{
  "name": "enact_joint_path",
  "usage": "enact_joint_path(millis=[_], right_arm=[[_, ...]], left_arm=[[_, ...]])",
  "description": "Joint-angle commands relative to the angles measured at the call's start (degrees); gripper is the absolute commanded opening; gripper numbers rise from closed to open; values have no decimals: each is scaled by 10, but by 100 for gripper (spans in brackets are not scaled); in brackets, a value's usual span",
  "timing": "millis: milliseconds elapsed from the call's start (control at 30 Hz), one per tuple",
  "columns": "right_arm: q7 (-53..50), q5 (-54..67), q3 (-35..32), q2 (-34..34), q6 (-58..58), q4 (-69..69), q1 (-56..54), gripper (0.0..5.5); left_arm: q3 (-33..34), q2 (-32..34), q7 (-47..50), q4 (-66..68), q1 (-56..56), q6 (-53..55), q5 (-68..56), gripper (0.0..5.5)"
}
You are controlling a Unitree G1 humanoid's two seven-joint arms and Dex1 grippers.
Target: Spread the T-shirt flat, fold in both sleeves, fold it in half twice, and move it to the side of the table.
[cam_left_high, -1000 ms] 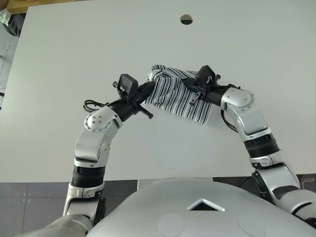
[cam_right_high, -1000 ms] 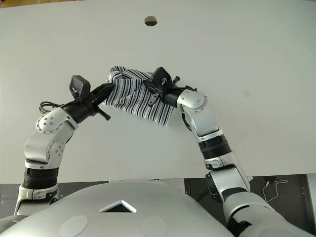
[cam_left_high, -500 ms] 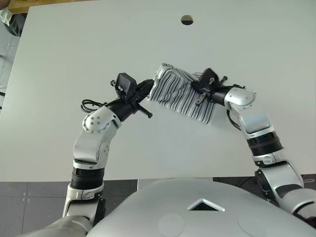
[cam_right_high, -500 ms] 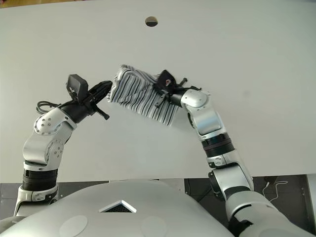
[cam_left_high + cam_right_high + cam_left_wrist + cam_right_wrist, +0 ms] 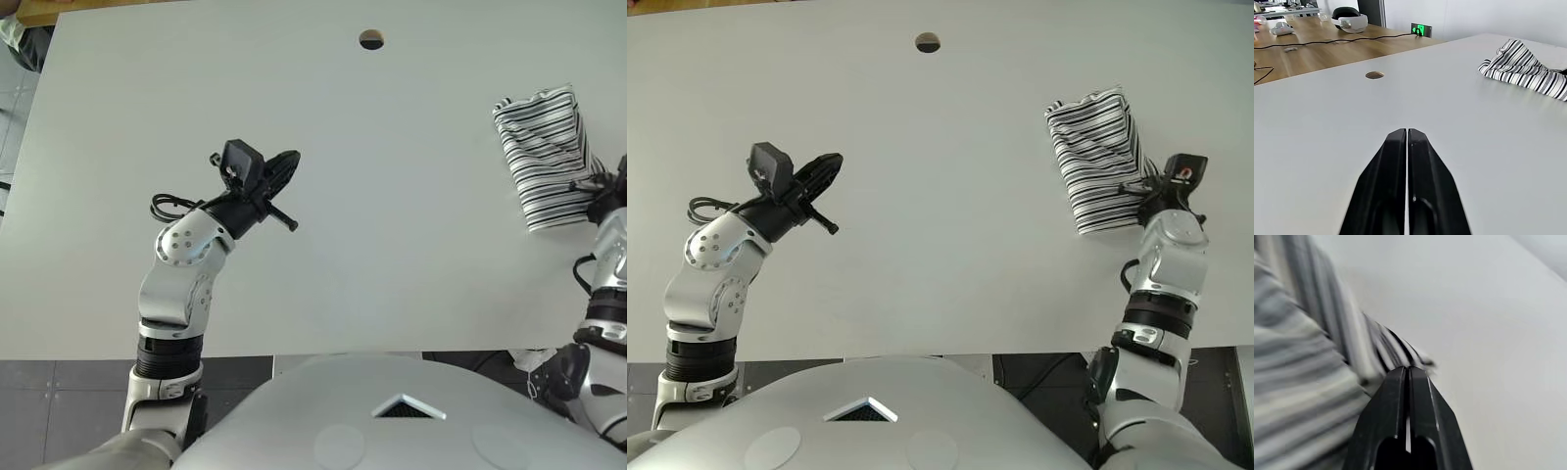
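Note:
The black-and-white striped T-shirt (image 5: 544, 147) lies folded in a bundle near the right side of the white table (image 5: 392, 284). My right gripper (image 5: 1149, 186) sits at the bundle's right edge, shut, and the striped cloth (image 5: 1303, 357) runs up to and under its fingertips. Over the left half of the table my left gripper (image 5: 288, 162) hovers shut with nothing in it, far from the shirt. From that wrist, the shirt (image 5: 1528, 71) shows well ahead of the closed fingers (image 5: 1396, 156).
A round cable hole (image 5: 370, 39) sits near the table's far edge. Open table stretches on to the right of the shirt. Beyond the table stands a wooden desk (image 5: 1308, 49) with a headset and cables.
My right gripper has swept the folded T-shirt from the table's middle to the right side. The left gripper let go of the shirt and drew back slightly to the left.

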Motion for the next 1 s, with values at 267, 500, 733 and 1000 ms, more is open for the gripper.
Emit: enact_joint_path(millis=[267, 500, 733, 1000], right_arm=[[30, 43, 14, 87, -212, -340, 119, 10], [-92, -198, 179, 215, -395, -541, 289, 10], [-130, -247, 266, 250, -490, -442, 337, 10], [-138, -251, 219, 227, -488, -460, 389, 10]], left_arm=[[42, -14, 16, 7, 46, -71, 5, 12], [75, -41, 188, 20, 194, -398, 227, 12], [189, 3, 189, 96, 202, -526, 174, 12], [210, 44, 123, 141, 209, -567, 133, 12]])
